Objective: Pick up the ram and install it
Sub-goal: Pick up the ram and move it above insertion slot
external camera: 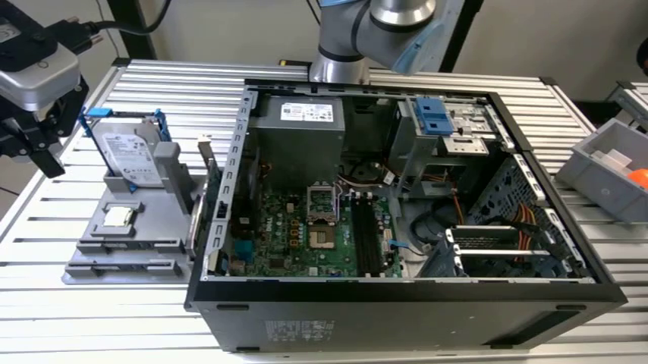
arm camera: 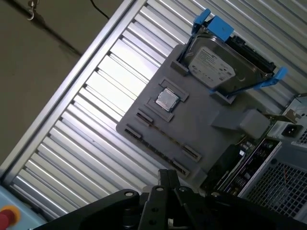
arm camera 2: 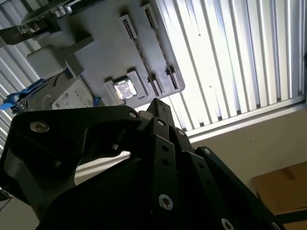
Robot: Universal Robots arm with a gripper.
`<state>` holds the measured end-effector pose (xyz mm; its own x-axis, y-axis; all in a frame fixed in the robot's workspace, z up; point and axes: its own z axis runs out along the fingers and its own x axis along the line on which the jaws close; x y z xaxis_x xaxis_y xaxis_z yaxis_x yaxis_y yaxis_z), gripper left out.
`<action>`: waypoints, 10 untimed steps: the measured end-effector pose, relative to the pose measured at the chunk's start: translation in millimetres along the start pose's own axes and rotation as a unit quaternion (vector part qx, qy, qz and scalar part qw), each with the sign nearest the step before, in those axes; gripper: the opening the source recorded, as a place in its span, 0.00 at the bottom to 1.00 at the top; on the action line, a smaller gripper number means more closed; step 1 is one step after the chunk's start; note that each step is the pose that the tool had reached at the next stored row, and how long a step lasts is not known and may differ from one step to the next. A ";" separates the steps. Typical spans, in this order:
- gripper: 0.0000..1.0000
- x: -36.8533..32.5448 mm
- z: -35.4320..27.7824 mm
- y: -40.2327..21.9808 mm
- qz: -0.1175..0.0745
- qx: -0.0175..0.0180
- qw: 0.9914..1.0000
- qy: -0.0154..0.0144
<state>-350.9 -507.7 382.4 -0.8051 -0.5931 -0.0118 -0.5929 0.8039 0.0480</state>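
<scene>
Hovering over the desk [external camera: 121, 303], well out from the computer case [external camera: 405, 299], the hand [arm camera: 168, 176] is looking closed on nothing in the first wrist view and touching no part. The ram [external camera: 211, 182] is standing on edge in the grey holder [external camera: 132, 235], just beside the computer case's outer wall. Doing this step well, I judge, is depending on opening fully, lining up along the stick's length and pinching its flat faces squarely, avoiding the hard drive [external camera: 132, 152] farther from the computer case.
</scene>
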 end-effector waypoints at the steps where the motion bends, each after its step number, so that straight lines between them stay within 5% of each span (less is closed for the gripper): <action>1: 0.00 0.0 0.0 0.0 -0.002 0.000 1.000 0.000; 10: 0.00 -0.2 0.0 0.0 -0.019 0.000 1.000 0.001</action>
<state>-350.7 -507.6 382.5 -0.7825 -0.6226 -0.0117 -0.6223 0.7813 0.0480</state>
